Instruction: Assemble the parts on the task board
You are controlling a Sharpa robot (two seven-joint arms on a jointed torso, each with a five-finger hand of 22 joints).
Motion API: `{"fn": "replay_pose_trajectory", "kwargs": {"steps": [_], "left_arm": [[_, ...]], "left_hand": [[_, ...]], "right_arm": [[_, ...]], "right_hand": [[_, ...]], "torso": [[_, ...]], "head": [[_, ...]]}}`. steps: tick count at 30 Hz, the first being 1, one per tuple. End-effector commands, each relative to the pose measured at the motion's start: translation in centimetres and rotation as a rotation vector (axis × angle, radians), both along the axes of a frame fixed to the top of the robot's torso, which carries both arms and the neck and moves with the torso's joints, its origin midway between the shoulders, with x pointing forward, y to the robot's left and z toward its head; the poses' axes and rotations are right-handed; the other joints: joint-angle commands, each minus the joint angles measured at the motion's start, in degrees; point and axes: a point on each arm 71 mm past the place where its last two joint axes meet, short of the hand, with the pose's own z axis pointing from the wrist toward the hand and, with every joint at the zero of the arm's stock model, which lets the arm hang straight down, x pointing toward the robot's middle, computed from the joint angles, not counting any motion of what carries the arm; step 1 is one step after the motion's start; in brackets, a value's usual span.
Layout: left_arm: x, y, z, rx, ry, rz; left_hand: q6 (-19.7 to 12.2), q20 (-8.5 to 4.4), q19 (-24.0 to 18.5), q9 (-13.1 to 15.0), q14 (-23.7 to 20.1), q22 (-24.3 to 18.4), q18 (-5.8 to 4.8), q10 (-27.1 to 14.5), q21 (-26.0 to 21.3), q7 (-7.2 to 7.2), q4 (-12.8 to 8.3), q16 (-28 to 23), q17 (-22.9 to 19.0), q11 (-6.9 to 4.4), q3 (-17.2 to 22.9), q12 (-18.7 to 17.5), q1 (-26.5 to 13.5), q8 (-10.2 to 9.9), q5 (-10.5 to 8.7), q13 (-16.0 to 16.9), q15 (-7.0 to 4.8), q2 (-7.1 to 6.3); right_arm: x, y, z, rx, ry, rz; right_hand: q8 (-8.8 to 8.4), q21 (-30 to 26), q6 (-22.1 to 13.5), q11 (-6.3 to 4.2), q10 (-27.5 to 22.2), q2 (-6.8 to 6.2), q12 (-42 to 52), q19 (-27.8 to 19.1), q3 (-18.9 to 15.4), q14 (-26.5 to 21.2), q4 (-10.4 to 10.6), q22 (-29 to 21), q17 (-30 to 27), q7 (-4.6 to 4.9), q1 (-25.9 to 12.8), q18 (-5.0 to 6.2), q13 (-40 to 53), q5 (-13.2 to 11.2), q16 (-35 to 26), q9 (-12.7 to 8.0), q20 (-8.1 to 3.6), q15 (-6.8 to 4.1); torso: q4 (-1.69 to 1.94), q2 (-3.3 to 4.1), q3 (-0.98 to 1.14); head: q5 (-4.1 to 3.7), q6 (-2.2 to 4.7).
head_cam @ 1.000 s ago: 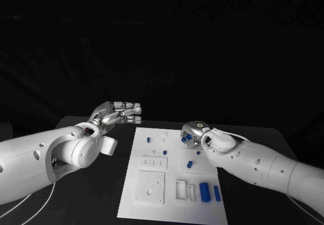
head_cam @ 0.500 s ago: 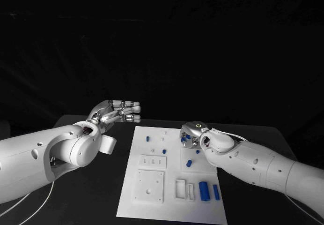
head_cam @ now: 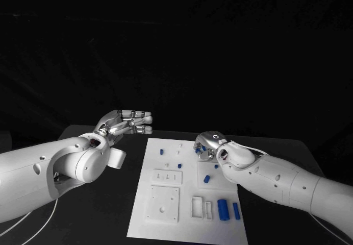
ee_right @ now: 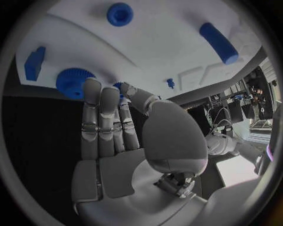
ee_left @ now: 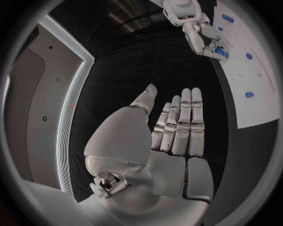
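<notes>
The white task board (head_cam: 187,227) lies in the middle of the black table, with small blue parts on it. My right hand (head_cam: 209,144) is low over the board's far right corner. Its fingertips (ee_right: 91,87) touch a blue gear (ee_right: 70,83), and a bit of blue shows between the thumb and a finger. I cannot tell whether the hand grips anything. My left hand (head_cam: 126,122) is raised off the board's far left side, its fingers (ee_left: 179,120) straight and nothing in it. The right hand (ee_left: 200,35) with the blue parts under it also appears in the left wrist view.
Around the right hand lie a blue ring (ee_right: 120,13), a blue cylinder (ee_right: 219,43), a blue block (ee_right: 33,62) and a small peg (ee_right: 170,83). Two blue cylinders (head_cam: 222,209) stand side by side near the board's front right. White recessed plates (head_cam: 163,203) sit front left.
My right hand has edged a little to the left. The left hand has barely moved.
</notes>
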Motion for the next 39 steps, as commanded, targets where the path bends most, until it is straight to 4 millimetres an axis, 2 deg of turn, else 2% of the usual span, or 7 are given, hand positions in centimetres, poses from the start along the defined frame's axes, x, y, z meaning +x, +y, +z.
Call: {"fn": "replay_pose_trajectory", "kwargs": {"steps": [1, 11, 17, 25, 30, 35, 39], "left_arm": [[0.0, -0.1, 0.2, 0.0, -0.011, -0.013], [0.1, -0.1, 0.3, 0.002, -0.016, -0.012], [0.1, -0.3, 0.4, 0.002, -0.018, -0.017], [0.2, -0.8, 0.5, 0.004, -0.021, -0.029], [0.2, -1.0, 0.7, 0.003, -0.026, -0.034], [0.2, -1.2, 0.9, 0.003, -0.029, -0.039], [0.1, -1.4, 1.1, 0.002, -0.032, -0.045]], "left_hand": [[-0.5, -0.02, -0.3, 0.0, -0.2, 0.0, -0.33, -0.4, 0.2, 0.02, 0.1, -0.1, 0.0, -0.08, -0.2, 0.2, -0.4, 0.0, 0.22, 0.1, 0.12, -0.11], [-0.8, -0.02, -0.4, 0.0, -0.2, -0.2, -0.32, -0.4, 0.3, 0.05, 0.0, -0.1, 0.0, -0.05, -0.2, 0.2, -0.3, 0.0, 0.25, 0.1, 0.12, -0.2], [-0.8, -0.02, -0.4, 0.0, -0.2, -0.2, -0.32, -0.4, 0.3, 0.05, 0.0, -0.1, 0.0, -0.05, -0.2, 0.2, -0.3, 0.0, 0.25, 0.1, 0.12, -0.2], [-1.1, -0.01, -0.4, 0.0, -0.2, -0.3, -0.32, -0.5, 0.4, 0.09, 0.0, -0.1, 0.0, -0.04, -0.2, 0.2, -0.3, -0.1, 0.25, 0.1, 0.13, -0.23], [-1.2, 0.0, -0.4, 0.0, -0.3, -0.3, -0.31, -0.5, 0.4, 0.1, 0.0, -0.1, 0.0, -0.03, -0.2, 0.2, -0.3, 0.0, 0.25, 0.1, 0.14, -0.23], [-1.2, 0.0, -0.4, 0.0, -0.3, -0.3, -0.31, -0.5, 0.4, 0.1, 0.0, -0.1, 0.0, -0.03, -0.2, 0.2, -0.3, 0.0, 0.25, 0.1, 0.14, -0.23], [-1.2, 0.0, -0.4, 0.0, -0.3, -0.3, -0.31, -0.5, 0.4, 0.1, 0.0, -0.1, 0.0, -0.03, -0.2, 0.2, -0.3, 0.0, 0.25, 0.1, 0.14, -0.23]], "right_arm": [[-0.2, 0.3, 0.6, 0.022, -0.067, -0.007], [-0.1, 1.9, 2.0, 0.066, -0.127, -0.006], [0.2, 3.1, 2.1, 0.077, -0.137, -0.005], [0.7, 4.3, 1.9, 0.083, -0.138, -0.005], [0.8, 4.8, 1.8, 0.085, -0.14, -0.004], [0.9, 5.2, 1.7, 0.085, -0.139, -0.002], [1.0, 5.4, 1.7, 0.081, -0.144, -0.006]], "right_hand": [[0.06, 0.1, 0.4, -1.68, 2.1, 0.64, 0.2, -0.1, 0.2, 0.2, -0.2, 0.5, 0.2, -0.1, 0.2, 0.65, 0.2, 0.2, -0.3, 0.0, -0.23, -0.46], [0.05, -0.8, 0.7, -1.74, 2.3, 0.41, 0.2, 0.1, 0.3, 0.3, -0.1, 2.0, 0.7, -0.16, 0.3, 0.61, 0.2, 0.2, -0.7, 0.0, -0.25, -0.48], [0.04, -2.1, 0.7, -1.74, 2.2, 0.58, 0.2, 0.6, -0.1, 0.4, -0.2, 3.0, 1.0, -0.14, 0.2, 0.61, 0.2, 0.1, -1.0, -0.1, -0.27, -0.53], [0.04, -2.1, 0.6, -1.72, 2.2, 0.58, 0.2, 0.7, 0.0, 0.4, -0.2, 3.1, 1.0, -0.14, 0.2, 0.58, 0.2, 0.2, -1.1, -0.1, -0.25, -0.48], [0.05, -2.9, 0.6, -1.69, 2.1, 0.57, 0.2, 0.9, 0.0, 0.4, -0.3, 4.0, 1.1, -0.13, 0.2, 0.59, 0.2, 0.2, -1.2, -0.1, -0.25, -0.47], [0.05, -2.9, 0.6, -1.69, 2.1, 0.57, 0.2, 0.9, 0.0, 0.4, -0.3, 4.0, 1.1, -0.13, 0.2, 0.59, 0.2, 0.2, -1.2, -0.1, -0.25, -0.47], [0.05, -3.5, 0.6, -1.67, 2.1, 0.59, 0.2, 1.1, 0.1, 0.5, -0.4, 4.6, 1.2, -0.11, 0.2, 0.6, 0.2, 0.2, -1.3, -0.1, -0.24, -0.47]], "torso": [[0.16, 0.06, -0.17], [0.58, 0.13, -0.42], [0.72, 0.25, -0.56], [0.8, 0.33, -0.54], [0.93, 0.41, -0.71], [1.05, 0.52, -0.72], [1.37, 0.72, -0.85]], "head": [[0.07, 0.26], [0.09, 0.73], [-0.3, 0.96], [-0.2, 0.9], [-0.21, 0.85], [-0.25, 0.8], [-0.58, 0.7]]}}
